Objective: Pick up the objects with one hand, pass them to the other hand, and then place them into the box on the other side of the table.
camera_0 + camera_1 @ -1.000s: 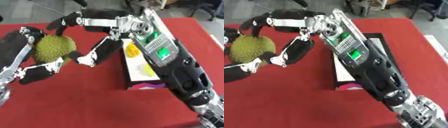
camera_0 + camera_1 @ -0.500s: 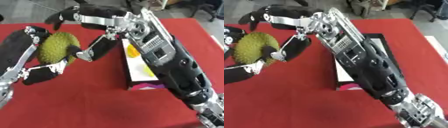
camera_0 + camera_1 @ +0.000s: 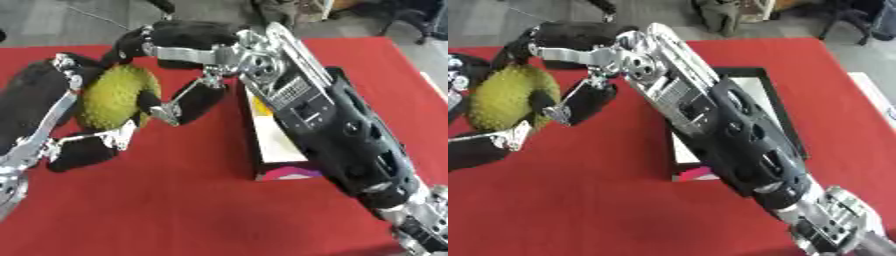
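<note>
well, both the left robot hand (image 3: 74, 125) and right robot hand (image 3: 179, 75) curl round the spiky green fruit (image 3: 114, 97) over the red table (image 3: 175, 210) (grey floor behind), box (image 3: 276, 145) alongside.

Rough spiky fruit (image 3: 114, 97); matt red cloth (image 3: 175, 200).

Fruit at left, box at centre of the tabletop (image 3: 175, 210).
The spiky round fruit (image 3: 114, 97) sits between both robot hands, left of the open cardboard box (image 3: 271, 145), which lies under the right arm.

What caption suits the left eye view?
Both black robot hands close around a spiky green durian-like fruit beside the open box.
</note>
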`<state>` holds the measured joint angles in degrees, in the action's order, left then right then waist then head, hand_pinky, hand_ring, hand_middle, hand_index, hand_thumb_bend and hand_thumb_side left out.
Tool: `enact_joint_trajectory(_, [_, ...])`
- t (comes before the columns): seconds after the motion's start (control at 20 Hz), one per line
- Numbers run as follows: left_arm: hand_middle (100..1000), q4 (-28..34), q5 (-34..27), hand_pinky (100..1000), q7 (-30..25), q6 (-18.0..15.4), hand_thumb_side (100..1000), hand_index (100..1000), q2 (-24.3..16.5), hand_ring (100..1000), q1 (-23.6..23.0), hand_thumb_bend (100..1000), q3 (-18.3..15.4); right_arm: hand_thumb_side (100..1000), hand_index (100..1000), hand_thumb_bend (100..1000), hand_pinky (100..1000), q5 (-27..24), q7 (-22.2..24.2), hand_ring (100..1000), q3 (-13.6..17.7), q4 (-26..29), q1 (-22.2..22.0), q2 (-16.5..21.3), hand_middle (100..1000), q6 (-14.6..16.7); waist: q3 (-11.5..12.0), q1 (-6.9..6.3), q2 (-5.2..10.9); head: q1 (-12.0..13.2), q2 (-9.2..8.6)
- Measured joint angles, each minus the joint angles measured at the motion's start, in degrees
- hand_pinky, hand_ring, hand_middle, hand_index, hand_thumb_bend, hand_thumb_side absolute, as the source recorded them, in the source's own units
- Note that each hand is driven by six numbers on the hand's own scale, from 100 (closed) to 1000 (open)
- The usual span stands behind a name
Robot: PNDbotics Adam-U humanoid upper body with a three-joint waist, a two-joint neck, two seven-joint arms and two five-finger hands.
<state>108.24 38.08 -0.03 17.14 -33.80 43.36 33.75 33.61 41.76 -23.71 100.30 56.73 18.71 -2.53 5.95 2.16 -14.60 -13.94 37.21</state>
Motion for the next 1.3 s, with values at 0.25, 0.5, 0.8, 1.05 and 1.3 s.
enact_joint_trajectory(0.25, [402, 0.0, 2.5, 600, -1.1, 0.3, 315, 534, 0.5, 468, 0.3, 100, -0.1, 100, 431, 100, 841, -3.1, -5.0, 1000, 0.1, -0.3, 0.0, -0.4, 179, -4.7, 0.0, -0.11, 0.0, -0.1, 0.01])
enact_joint_trajectory(0.5, [378, 0.4, 3.3, 581, 0.1, 2.5, 330, 542, 1.0, 458, 0.5, 100, -0.5, 107, 396, 100, 760, -6.0, -13.9, 918, -0.3, -0.3, -0.3, -0.3, 148, -8.1, -0.2, -0.19, 0.01, -0.2, 0.01])
enact_joint_trajectory(0.8, [368, 1.3, 2.5, 566, 4.0, 5.5, 354, 557, 1.4, 455, 0.6, 100, -0.6, 167, 386, 100, 729, -4.5, -22.0, 852, -0.8, 0.4, -0.6, -0.3, 144, -8.5, -0.3, -0.17, 0.01, -0.2, 0.01])
enact_joint_trajectory(1.05, [397, 1.4, 1.2, 582, 7.6, 6.9, 231, 597, 1.5, 482, 0.6, 100, -0.6, 223, 392, 100, 736, -4.8, -23.1, 886, -1.1, 0.5, -0.7, -0.3, 146, -8.0, -0.3, -0.18, 0.01, -0.2, 0.01])
enact_joint_trajectory(1.3, [582, 1.3, -0.1, 694, 9.3, 8.8, 100, 799, 1.9, 633, 0.6, 100, -0.6, 228, 355, 100, 740, -7.6, -21.2, 885, -1.1, 0.3, -0.7, -0.3, 107, -8.4, -0.4, -0.31, 0.01, -0.3, 0.01])
